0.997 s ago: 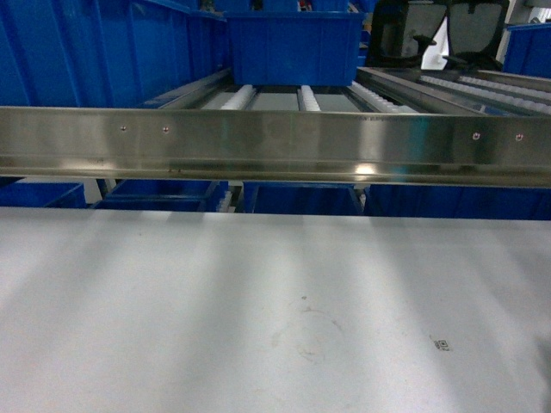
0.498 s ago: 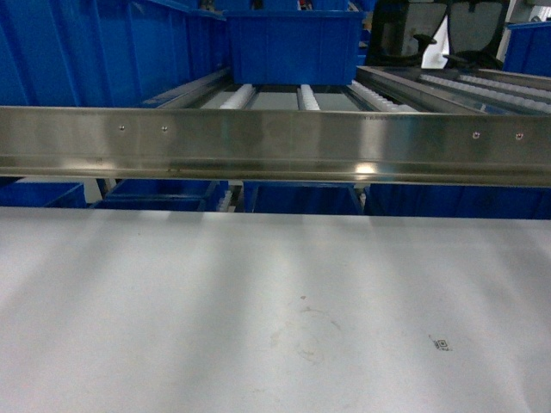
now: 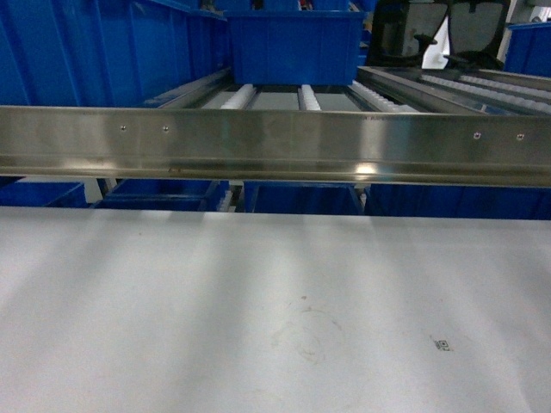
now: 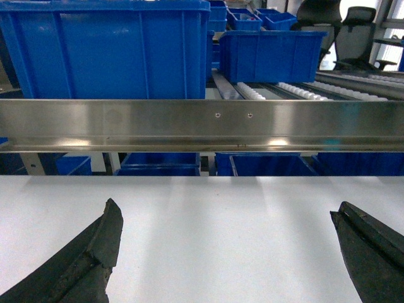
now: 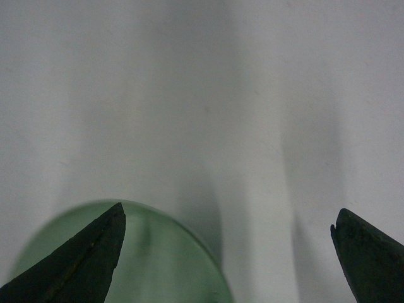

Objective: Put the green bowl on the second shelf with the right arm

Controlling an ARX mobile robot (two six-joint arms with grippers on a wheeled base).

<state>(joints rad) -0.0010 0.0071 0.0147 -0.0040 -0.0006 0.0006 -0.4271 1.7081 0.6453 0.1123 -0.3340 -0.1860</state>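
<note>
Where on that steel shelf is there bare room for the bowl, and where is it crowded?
On the second shelf, the roller tracks between the front rail and the centre blue crate lie bare. Left is packed with crates. The green bowl sits under the open right gripper.

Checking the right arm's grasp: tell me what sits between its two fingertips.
In the right wrist view, the open right gripper has the green bowl under its left finger; beyond the bowl's rim, only bare white tabletop spans the gap.
</note>
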